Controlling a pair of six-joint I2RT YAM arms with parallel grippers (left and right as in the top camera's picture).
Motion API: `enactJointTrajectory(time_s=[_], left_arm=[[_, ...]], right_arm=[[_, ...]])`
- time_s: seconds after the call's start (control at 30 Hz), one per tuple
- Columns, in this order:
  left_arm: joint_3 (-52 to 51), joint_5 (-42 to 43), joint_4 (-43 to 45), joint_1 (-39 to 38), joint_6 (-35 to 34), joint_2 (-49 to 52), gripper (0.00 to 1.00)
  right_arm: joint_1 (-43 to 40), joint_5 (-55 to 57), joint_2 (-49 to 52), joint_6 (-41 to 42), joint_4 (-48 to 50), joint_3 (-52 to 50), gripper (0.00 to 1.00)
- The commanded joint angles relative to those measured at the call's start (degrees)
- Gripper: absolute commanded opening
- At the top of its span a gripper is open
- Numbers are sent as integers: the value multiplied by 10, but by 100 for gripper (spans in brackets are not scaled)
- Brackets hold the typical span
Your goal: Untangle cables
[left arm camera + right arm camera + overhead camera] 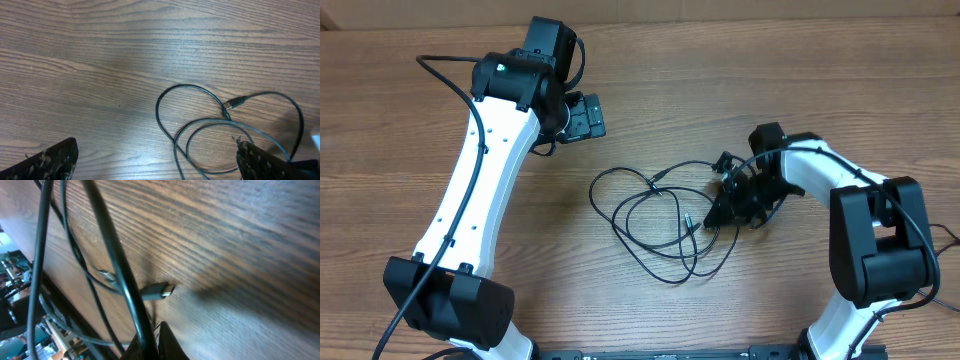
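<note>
Thin black cables [655, 192] lie in overlapping loops on the wooden table [800, 80], between the two arms. My right gripper [713, 212] is at the tangle's right edge, shut on one strand. In the right wrist view that strand [115, 255] runs up from the shut fingers [170, 345], and a small plug [159, 291] lies on the wood just beyond. My left gripper [585, 118] hovers open, up and to the left of the loops. In the left wrist view its fingers [47, 162] stand wide apart over a cable loop [187, 85] and a plug [235, 103].
The white left arm [485, 170] slants across the table's left side. At the right edge the right arm [875, 240] bends round with its own thicker black cabling. Bare wood surrounds the tangle.
</note>
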Motion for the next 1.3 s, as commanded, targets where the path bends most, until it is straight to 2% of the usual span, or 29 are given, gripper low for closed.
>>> enactJointTrajectory(time_s=[0.0, 0.17, 0.73, 1.0, 1.27], left_arm=[[9, 3, 0, -4, 0, -14, 99], [9, 3, 1, -4, 0, -14, 100], [9, 3, 1, -4, 0, -14, 100], [9, 3, 1, -4, 0, -14, 99], [9, 3, 0, -4, 0, -14, 99]], right_arm=[[-2, 21, -11, 9, -37, 55, 4], [-1, 42, -42, 9, -99, 117, 4], [-1, 132, -174, 51, -212, 351, 4], [-1, 156, -214, 63, -259, 532, 4], [-1, 183, -230, 63, -260, 712, 4]])
